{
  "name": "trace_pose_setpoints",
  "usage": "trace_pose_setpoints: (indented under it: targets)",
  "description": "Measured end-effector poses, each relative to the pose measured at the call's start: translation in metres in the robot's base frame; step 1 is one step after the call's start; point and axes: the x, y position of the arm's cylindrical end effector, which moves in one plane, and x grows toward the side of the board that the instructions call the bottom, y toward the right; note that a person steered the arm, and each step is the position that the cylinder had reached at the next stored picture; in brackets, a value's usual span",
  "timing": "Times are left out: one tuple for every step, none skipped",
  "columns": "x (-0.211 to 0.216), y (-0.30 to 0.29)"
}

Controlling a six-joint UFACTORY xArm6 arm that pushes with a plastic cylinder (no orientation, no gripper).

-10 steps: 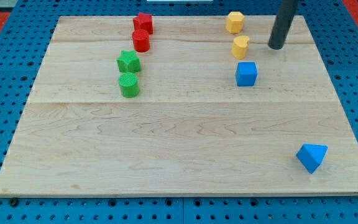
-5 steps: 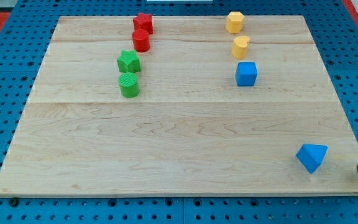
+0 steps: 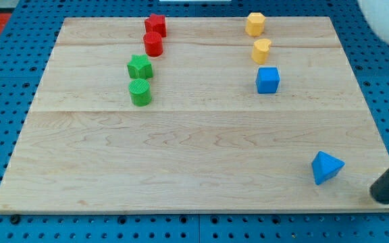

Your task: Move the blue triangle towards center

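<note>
Camera view: the rod enters from the view's right edge and most of it is cut off; only its dark lower end shows. A blurred white shape (image 3: 387, 20) fills the view's top right corner, and what it is cannot be made out. My tip (image 3: 383, 198) rests near the board's (image 3: 181, 155) bottom right corner, holding nothing; it is a bare rod.

The blue triangle (image 3: 326, 167) lies just beside the tip, to its left and slightly higher, with a small gap between them. It sits well apart from the centre, toward the view's bottom right.

The blue cube (image 3: 267, 79) stands up the board, below two yellow blocks (image 3: 261, 50). Red (image 3: 154, 44) and green blocks (image 3: 140, 92) cluster at top left.
</note>
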Motion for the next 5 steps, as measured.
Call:
trace_pose_setpoints:
  targets:
    - [-0.034, -0.046]
    - [-0.081, -0.067]
    - [-0.119, -0.1]
    - [-0.128, -0.115]
    - [-0.128, -0.113]
